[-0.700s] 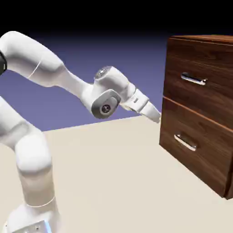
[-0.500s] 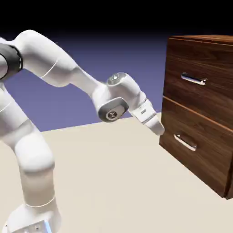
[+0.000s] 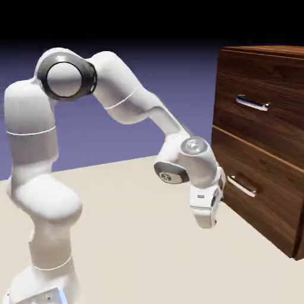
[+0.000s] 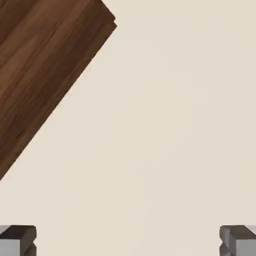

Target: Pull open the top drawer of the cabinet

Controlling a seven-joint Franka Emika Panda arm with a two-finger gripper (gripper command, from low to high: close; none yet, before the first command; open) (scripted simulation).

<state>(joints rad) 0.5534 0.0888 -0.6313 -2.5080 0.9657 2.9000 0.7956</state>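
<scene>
The dark wood-grain cabinet (image 3: 261, 142) stands at the right of the exterior view. Its top drawer (image 3: 270, 83) is flush with the front, with a silver bar handle (image 3: 252, 104) across it. My gripper (image 3: 205, 224) hangs well below that handle, pointing down at the table, just left of the lower drawer's front. In the hand view my gripper (image 4: 128, 242) is open, with nothing but table between the two grey fingertips (image 4: 17, 239) at the bottom corners. A corner of the cabinet (image 4: 45, 65) fills the upper left there.
The lower drawer (image 3: 261, 196) with its own silver handle (image 3: 242, 186) sits level with my wrist, close to its right. The beige table (image 3: 136, 237) stretches under the hand. My elbow and upper arm arch high over the left of the exterior view.
The hand has swung down and to the right, from pointing at the cabinet near mid-height to pointing at the table beside the lower drawer. The upper arm has swung to the right.
</scene>
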